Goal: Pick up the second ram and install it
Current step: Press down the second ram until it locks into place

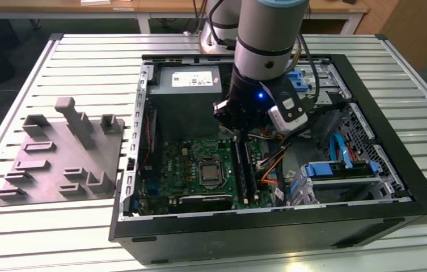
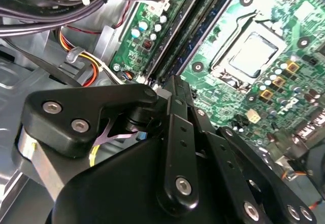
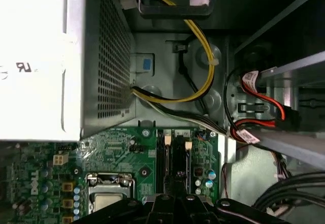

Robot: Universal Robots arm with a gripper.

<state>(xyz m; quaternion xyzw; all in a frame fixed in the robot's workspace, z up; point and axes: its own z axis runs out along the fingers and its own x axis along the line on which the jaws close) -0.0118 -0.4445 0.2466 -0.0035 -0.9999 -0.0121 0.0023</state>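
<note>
1. In the exterior view we see the arm (image 1: pixel 262 45) reaching down from the top centre of the frame into the open computer case (image 1: pixel 274 226), which lies on the slatted counter (image 1: pixel 70 226).
2. The tool (image 1: pixel 237 135) hangs over the upper end of the memory slots (image 1: pixel 245 170), just right of the processor socket (image 1: pixel 210 173) on the green motherboard (image 1: pixel 175 164).
3. A thin dark strip, which we take for the second ram (image 1: pixel 239 164), runs down from the tool along those slots; we cannot tell whether it is fully seated.
4. In the second wrist view the tool's black linkage (image 2: pixel 175 148) covers the lower half of the frame, and its tip meets the end of the slots (image 2: pixel 188 36) at mid-frame.
5. The tool is together; we cannot tell whether it is clamped on the strip.
6. At the left of the exterior view a grey fixture block (image 1: pixel 62 158) sits on the counter, right beside the case.
7. In the first wrist view the silver power supply (image 3: pixel 76 56) occupies the upper left, with yellow and black cables (image 3: pixel 203 66) beside it.
</note>
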